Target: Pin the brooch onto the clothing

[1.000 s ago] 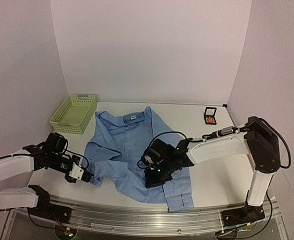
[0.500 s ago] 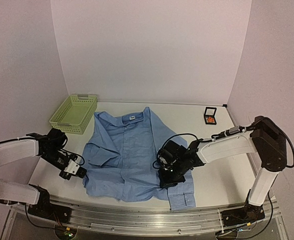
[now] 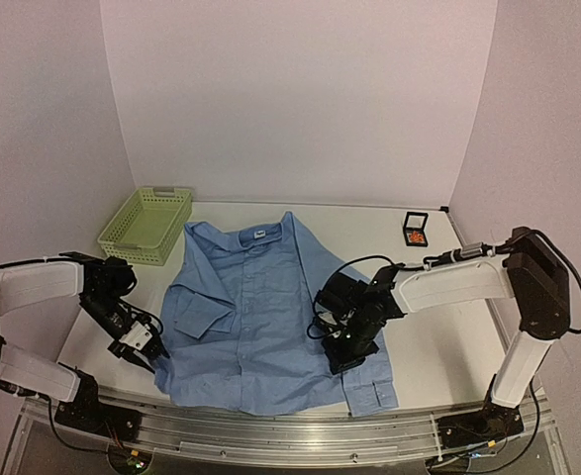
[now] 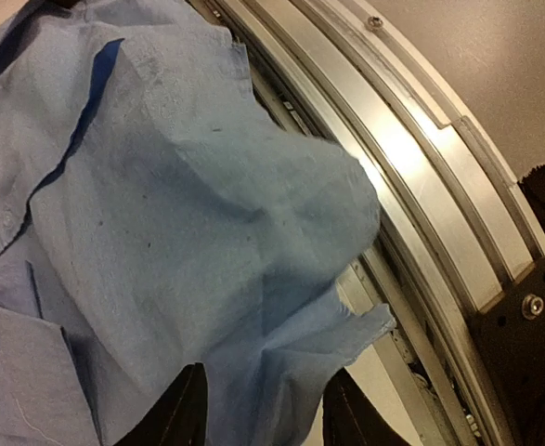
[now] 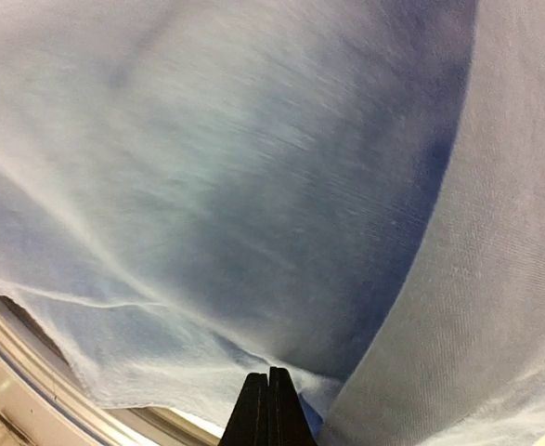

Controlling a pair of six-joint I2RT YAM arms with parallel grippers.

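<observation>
Two grippers are on the shirt (image 3: 255, 317), which lies front up with its hem along the near edge. Your left gripper (image 3: 151, 351) is at the shirt's near left corner. Its fingers (image 4: 187, 413) stand spread, and the hem corner lies loose beyond them, drooping over the rail (image 4: 421, 186); nothing is pinched there. Your right gripper (image 3: 344, 356) sits on the shirt's right front with its jaws pressed together, seemingly nipping a thin fold of cloth at the tips. The brooch (image 3: 418, 237) is well beyond the shirt's far right corner, in its small black box (image 3: 415, 215).

The step looks like flattening, so finish it before fetching anything. Draw the right fold low and outward from the shirt's buttons until the panel lies smooth, then release without lifting. Nudge the drooping corner back toward the collar, or the shirt may slide. Aim for one flat patch of chest for the pin.
</observation>
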